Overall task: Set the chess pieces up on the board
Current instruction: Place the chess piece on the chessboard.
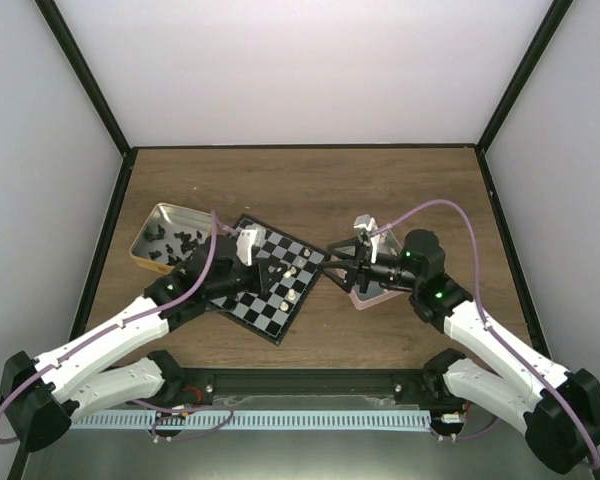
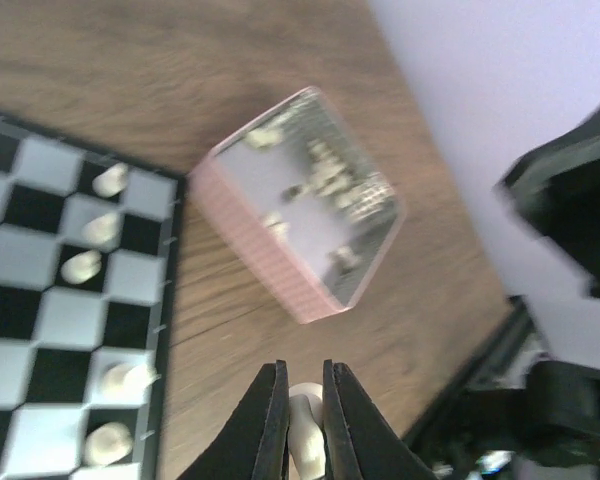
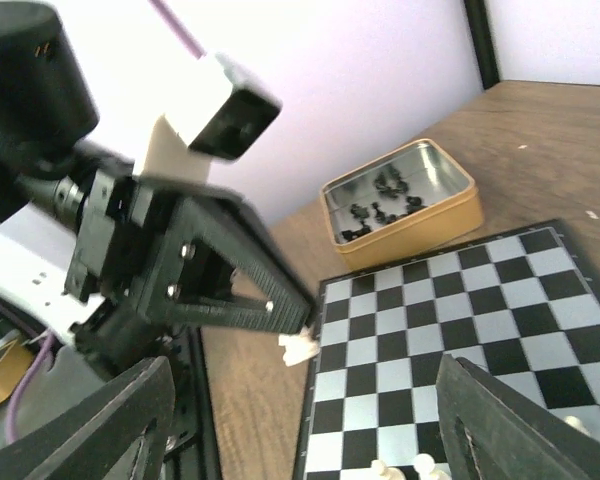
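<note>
Gripping one cream-white chess piece [image 2: 302,428] between its fingers: left hand [image 2: 304,372]; right hand [image 3: 305,395] spread wide, board [image 3: 460,320] ahead of it.

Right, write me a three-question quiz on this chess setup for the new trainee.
1. True or false: the left gripper is shut on a white piece.
2. Fill in: the right gripper, facing the board, is ____ (open or shut).
3. Where are the black pieces? A) in the gold tin B) on the board C) in the left gripper

Key: 1 true; 2 open; 3 A.
</note>
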`<state>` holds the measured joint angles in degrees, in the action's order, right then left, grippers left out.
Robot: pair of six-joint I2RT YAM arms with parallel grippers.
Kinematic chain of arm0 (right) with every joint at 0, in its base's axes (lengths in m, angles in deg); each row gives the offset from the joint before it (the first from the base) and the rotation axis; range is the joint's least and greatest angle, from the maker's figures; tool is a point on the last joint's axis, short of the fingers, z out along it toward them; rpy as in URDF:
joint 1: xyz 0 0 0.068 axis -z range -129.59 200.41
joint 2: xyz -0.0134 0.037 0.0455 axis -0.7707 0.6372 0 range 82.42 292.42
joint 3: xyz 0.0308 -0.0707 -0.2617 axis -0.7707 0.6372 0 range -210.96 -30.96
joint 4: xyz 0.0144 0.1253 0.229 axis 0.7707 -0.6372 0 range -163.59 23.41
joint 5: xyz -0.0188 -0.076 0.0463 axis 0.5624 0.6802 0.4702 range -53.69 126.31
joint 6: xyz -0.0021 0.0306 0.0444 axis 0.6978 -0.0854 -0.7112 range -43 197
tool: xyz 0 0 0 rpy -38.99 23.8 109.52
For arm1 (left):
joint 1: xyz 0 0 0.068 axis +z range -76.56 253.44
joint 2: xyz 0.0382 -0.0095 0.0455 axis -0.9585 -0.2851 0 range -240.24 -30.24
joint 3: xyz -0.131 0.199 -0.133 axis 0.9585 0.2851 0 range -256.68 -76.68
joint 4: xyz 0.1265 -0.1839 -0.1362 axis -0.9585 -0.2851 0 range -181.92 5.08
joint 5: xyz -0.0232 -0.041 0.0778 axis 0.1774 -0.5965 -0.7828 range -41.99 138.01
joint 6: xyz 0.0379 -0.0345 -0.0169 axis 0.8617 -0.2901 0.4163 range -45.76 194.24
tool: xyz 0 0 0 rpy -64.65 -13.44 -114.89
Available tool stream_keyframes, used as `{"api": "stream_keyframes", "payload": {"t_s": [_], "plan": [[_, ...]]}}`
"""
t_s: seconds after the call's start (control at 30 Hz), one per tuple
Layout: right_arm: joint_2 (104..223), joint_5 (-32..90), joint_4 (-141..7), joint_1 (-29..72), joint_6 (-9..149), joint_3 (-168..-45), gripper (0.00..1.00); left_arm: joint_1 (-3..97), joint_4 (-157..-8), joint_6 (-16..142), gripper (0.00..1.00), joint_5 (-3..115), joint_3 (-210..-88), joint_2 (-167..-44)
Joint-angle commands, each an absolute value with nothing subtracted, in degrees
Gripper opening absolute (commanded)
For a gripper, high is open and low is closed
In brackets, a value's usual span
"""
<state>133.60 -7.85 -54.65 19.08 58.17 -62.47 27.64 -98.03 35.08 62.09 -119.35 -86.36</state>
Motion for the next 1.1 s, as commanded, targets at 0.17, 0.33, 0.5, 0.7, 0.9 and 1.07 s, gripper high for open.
{"api": "stream_keyframes", "payload": {"t_s": [0.17, 0.33, 0.5, 0.7, 0.9, 1.07], "plan": [[136.3, 3.72, -54.72, 18.74, 55.38, -62.48, 0.73, 20.43, -111.91, 37.37, 0.04, 39.52, -111.43, -85.38], [137.45, 6.97, -55.72, 18.72, 55.69, -62.72, 0.73, 11.92, -111.39, 34.99, 0.04, 30.52, -108.47, -87.35], [137.87, 8.6, -56.21, 18.75, 55.72, -62.54, 0.74, 7.55, -107.69, 35.81, 0.04, 27.79, -108.57, -90.14], [137.89, 11.09, -57.68, 18.68, 56.3, -62.81, 0.73, 5.9, -103.24, 36.33, 0.04, 25.71, -107.04, -93.64], [138.22, 11.83, -57.71, 18.69, 56.3, -62.85, 0.74, 4.44, -99.02, 37.07, 0.04, 24.19, -106.55, -98.18], [138.32, 12.65, -58.5, 18.7, 56.86, -63.28, 0.74, 3.76, -98.0, 37.42, 0.05, 23.39, -107.94, -101.64]]}}
